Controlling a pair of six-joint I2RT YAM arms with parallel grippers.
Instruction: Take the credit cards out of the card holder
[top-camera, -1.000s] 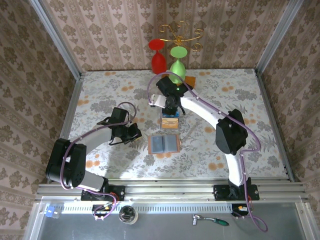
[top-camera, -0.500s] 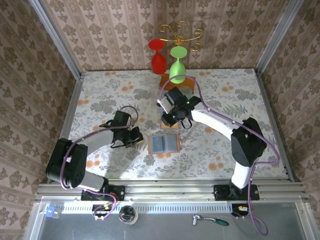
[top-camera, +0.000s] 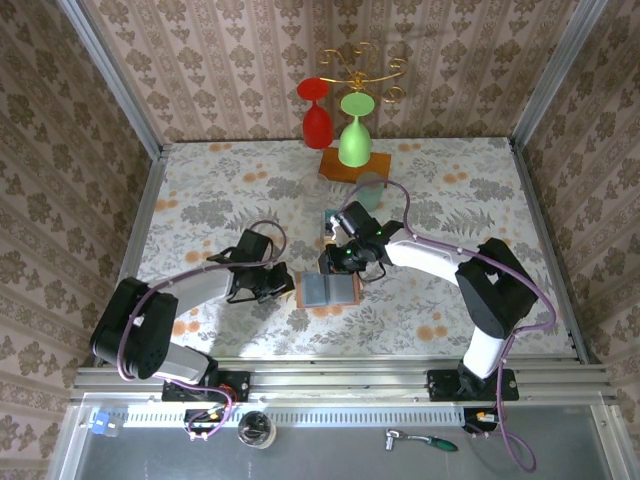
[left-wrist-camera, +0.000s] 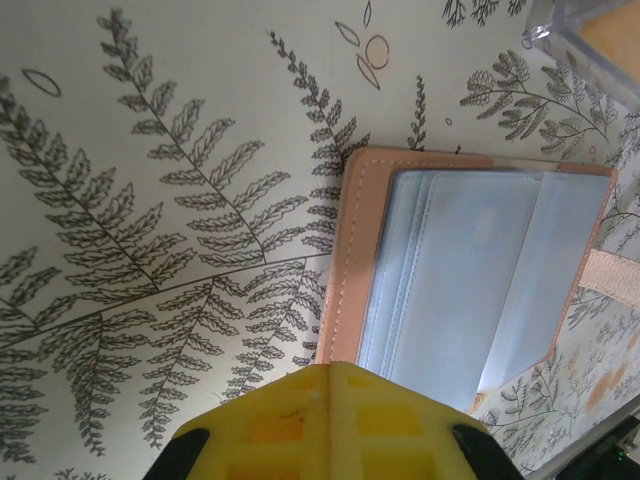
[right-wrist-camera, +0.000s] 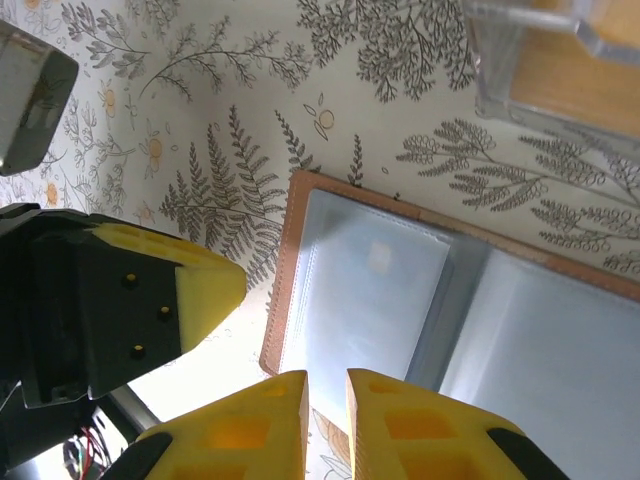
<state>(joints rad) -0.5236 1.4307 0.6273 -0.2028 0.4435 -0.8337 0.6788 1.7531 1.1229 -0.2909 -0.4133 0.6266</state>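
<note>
One card holder (right-wrist-camera: 440, 320) lay open flat: tan leather rim, smooth grey-blue pockets, just ahead of both fingertips. Left gripper (left-wrist-camera: 330, 425) clenched, empty. Right gripper (right-wrist-camera: 325, 420) nearly closed, narrow gap, grasping nothing.

The card holder (left-wrist-camera: 470, 280) is seen with a matt, leather-like tan rim with stitching and smooth, slightly glossy grey-blue pocket panels. A matt printed cloth (top-camera: 200, 190) is spread under it. Yellow moulded plastic fingertips (right-wrist-camera: 240, 425) are shown.
</note>
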